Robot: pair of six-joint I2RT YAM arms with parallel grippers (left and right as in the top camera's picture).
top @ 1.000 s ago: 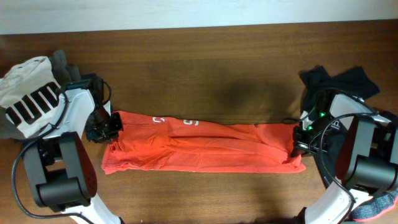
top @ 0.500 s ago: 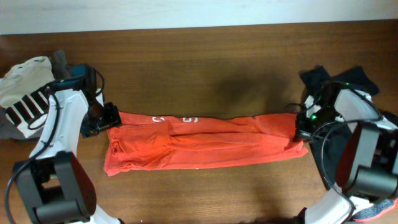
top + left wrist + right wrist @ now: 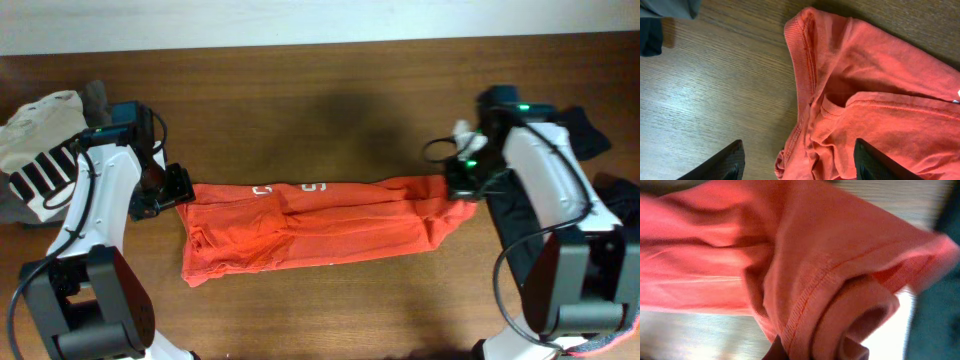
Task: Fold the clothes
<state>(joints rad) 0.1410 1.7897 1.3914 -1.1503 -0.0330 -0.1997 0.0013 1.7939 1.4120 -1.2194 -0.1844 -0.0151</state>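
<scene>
An orange shirt [image 3: 310, 225] lies stretched from 9 to 3 o'clock across the wooden tabletop [image 3: 320, 110]. The right hand [image 3: 462, 185] pinches its bunched 3 o'clock end. The left hand [image 3: 172, 190] hangs over the ribbed 9 o'clock end with its fingers spread. A white, black-striped garment [image 3: 40, 150] sits at 10 o'clock, and dark clothes [image 3: 585, 130] crowd the right arm at 2 o'clock.

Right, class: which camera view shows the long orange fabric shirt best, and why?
The overhead view: the long orange fabric shirt shows whole, stretched along the brown wooden table. The left wrist view shows only one ribbed end; the right wrist view shows a blurred, bunched fold.
</scene>
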